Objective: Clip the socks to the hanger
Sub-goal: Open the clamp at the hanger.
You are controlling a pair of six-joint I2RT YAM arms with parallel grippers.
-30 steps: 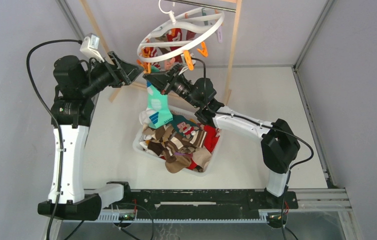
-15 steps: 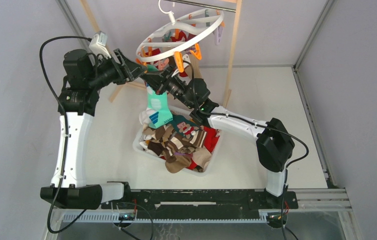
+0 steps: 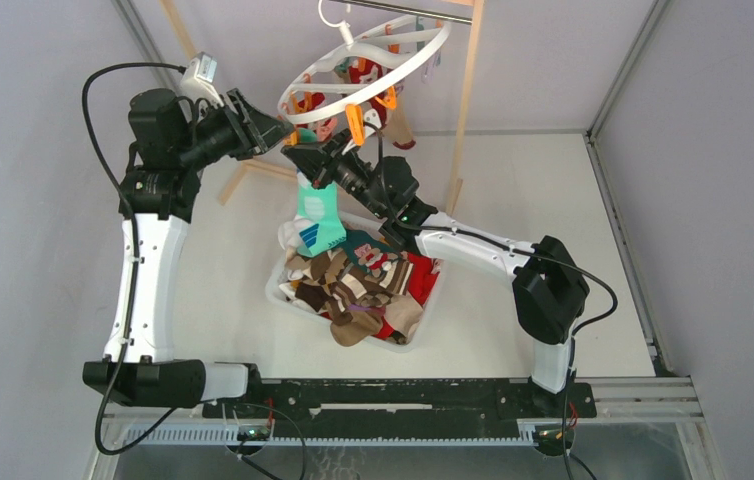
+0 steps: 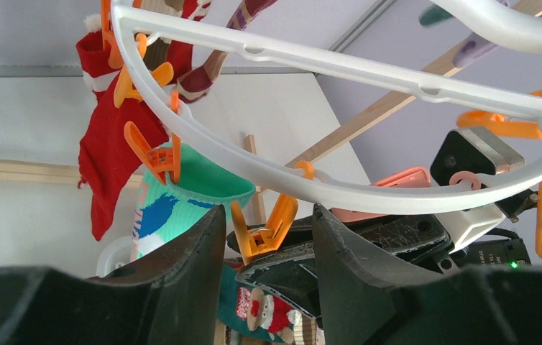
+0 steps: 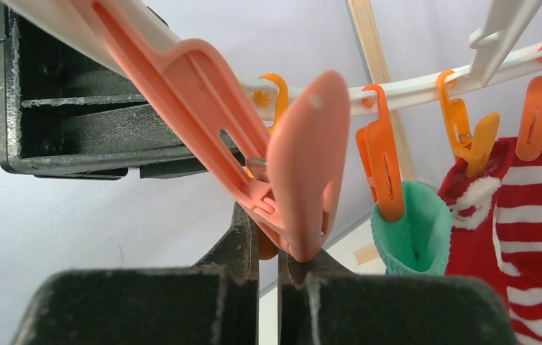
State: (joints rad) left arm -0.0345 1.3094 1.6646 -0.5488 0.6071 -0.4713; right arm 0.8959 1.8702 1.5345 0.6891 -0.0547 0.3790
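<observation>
- The hanger (image 3: 405,68) is a smooth white plastic ring with cross bars. It hangs tilted from its hook over the far side of the table, beside a pale wooden pole (image 3: 468,90).
- Glossy hard pegs dangle from its rim. Most are orange, and one is a broad pink peg (image 5: 282,165) with a rounded paddle end.
- The mint-teal sock (image 3: 315,212), a soft knit with white and navy marks, hangs by its cuff from the clipping peg (image 5: 383,162).
- Next to it is a red sock (image 5: 527,215) with white stripes and fluffy white trim.
- Some other socks hang from the ring too; the rest lie heaped in a translucent tub (image 3: 271,288) below the ring.
- The left gripper (image 4: 269,215) has matte black wedge fingers partly apart, with a free orange peg (image 4: 257,241) between them. Slivers of gap show on both sides, and it grasps nothing.
- The right gripper (image 5: 268,259) is closed to a thin slit. The pink peg's tip sits at its fingertips, but I cannot tell whether it is pinched.
- Only the overhead view shows the tub and the sock's full length.
- Only the wrist views show the peg springs and the knit of the cuff.
</observation>
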